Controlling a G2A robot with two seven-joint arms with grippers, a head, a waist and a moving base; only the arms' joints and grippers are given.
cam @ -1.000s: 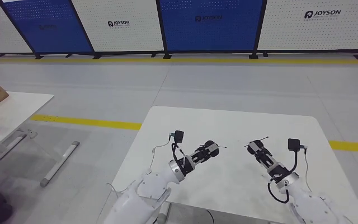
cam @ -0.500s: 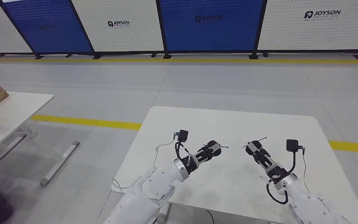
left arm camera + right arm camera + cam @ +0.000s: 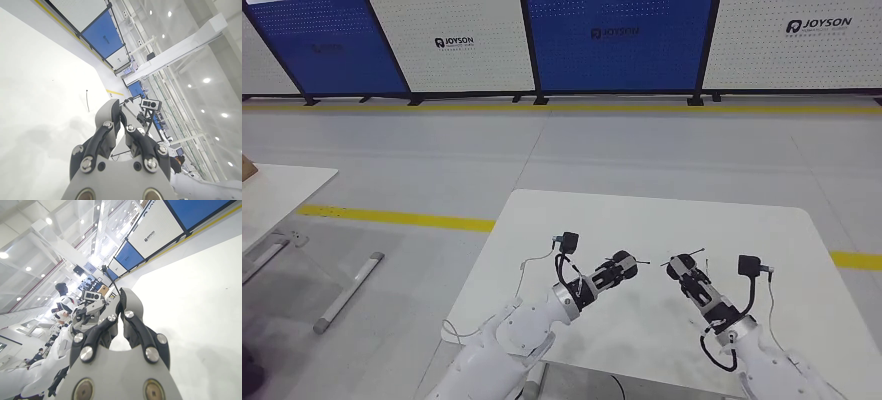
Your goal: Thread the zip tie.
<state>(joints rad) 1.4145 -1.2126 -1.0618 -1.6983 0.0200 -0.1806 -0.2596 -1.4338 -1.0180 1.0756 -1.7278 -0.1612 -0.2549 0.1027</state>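
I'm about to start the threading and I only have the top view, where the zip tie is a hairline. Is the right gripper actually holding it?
Observer: Yes. In the right wrist view the right gripper is shut on the strap of the zip tie, which curves out beyond it.
Operator: Which end is sticking out?
Observer: The head end. The small square head sits at the free tip.
Operator: And the left gripper?
Observer: In the left wrist view the left gripper has its pads pressed together. A thin strap is pinched between them.
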